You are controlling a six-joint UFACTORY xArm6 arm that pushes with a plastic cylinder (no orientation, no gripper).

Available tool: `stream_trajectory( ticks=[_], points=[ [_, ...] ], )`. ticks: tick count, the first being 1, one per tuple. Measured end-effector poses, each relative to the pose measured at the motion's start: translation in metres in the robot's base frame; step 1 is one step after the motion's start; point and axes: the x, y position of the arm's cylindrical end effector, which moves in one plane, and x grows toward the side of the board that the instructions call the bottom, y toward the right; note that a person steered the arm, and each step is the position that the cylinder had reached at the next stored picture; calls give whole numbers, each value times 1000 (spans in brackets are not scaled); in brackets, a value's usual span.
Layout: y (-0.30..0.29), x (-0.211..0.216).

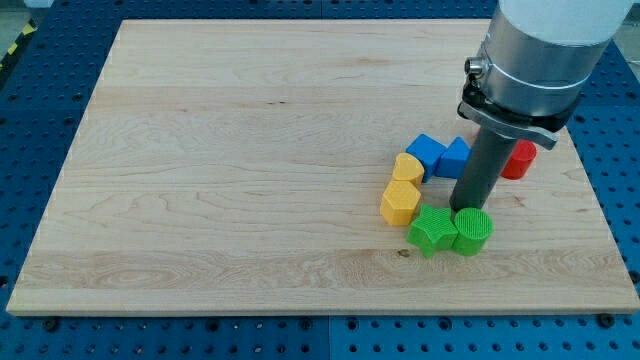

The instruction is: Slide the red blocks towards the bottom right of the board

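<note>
Your rod carries no jaws, so the tool has nothing to open or close; it only pushes, and my tip (465, 208) sits right at the top edge of the green cylinder (473, 230), touching it or just short of it. The one red block (519, 160) you can see lies at the view's right, half hidden behind the rod and its metal collar, so its shape is hard to call; it may be a cylinder, and a second red block could be hidden there too. The danger is the crowd around you. Push down or rightward from here and you shove the green cylinder and the green star (431, 230) beside it, not the red. Swing round toward the red and the rod may clip the blue blocks (441, 155) just above, which could in turn nudge the yellow blocks (403, 190). The red also sits near the right edge of the worktop (250, 130), so a glancing push might send it off.
</note>
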Motion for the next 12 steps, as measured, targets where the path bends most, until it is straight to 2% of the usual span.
stream_trajectory(
  ticks=[2, 4, 8, 11, 12],
  points=[
    [2, 0],
    [29, -6],
    [95, -9],
    [167, 12],
    [183, -1]
  ],
)
